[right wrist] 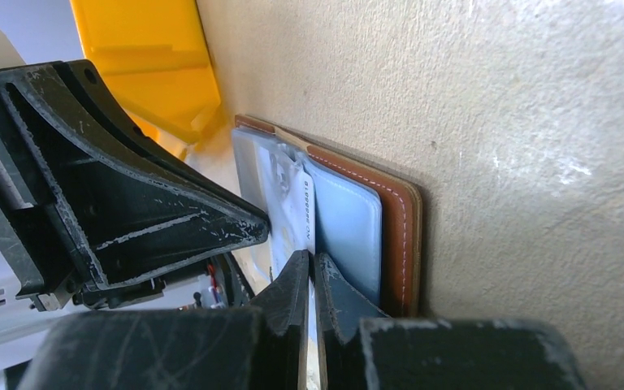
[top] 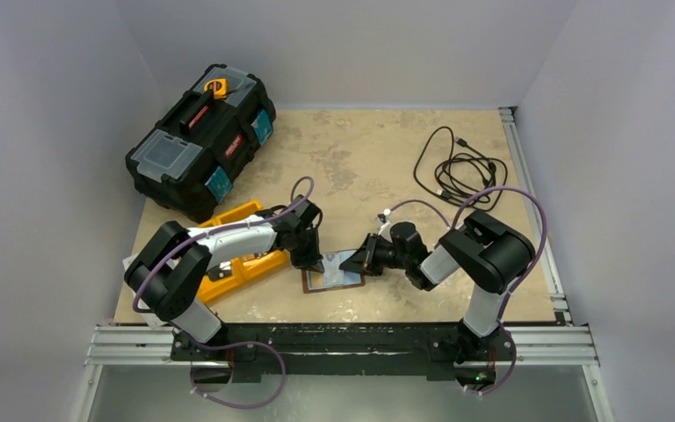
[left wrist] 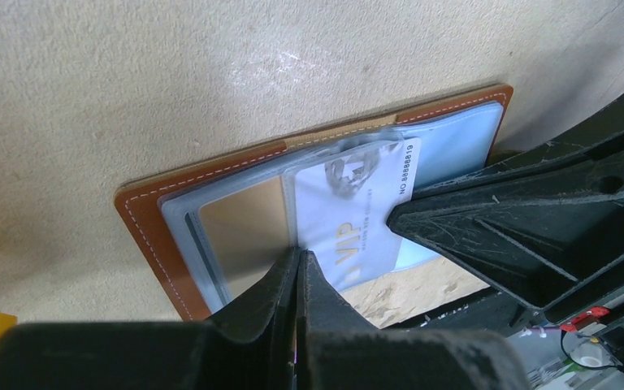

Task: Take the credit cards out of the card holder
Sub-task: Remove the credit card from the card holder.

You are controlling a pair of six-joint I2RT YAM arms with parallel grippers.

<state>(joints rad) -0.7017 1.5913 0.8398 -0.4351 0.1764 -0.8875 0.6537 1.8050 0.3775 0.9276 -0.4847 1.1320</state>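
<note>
The card holder (top: 330, 283) lies open on the table between my two grippers, brown leather border (left wrist: 150, 236) around pale grey-blue sleeves. A gold card (left wrist: 244, 223) sits in its left sleeve. A white VIP card (left wrist: 349, 211) sticks partly out, tilted up off the table. My left gripper (left wrist: 299, 256) is shut on the near edge of the pale sleeve, beside the white card. My right gripper (right wrist: 309, 260) is shut on the edge of the white card (right wrist: 296, 203), next to the holder's brown border (right wrist: 402, 236). In the top view the left gripper (top: 313, 260) and right gripper (top: 358, 263) nearly meet.
An orange tray (top: 237, 264) lies just left of the holder, under the left arm; it also shows in the right wrist view (right wrist: 146, 65). A black toolbox (top: 200, 141) stands at the back left. A coiled black cable (top: 457, 167) lies at the back right.
</note>
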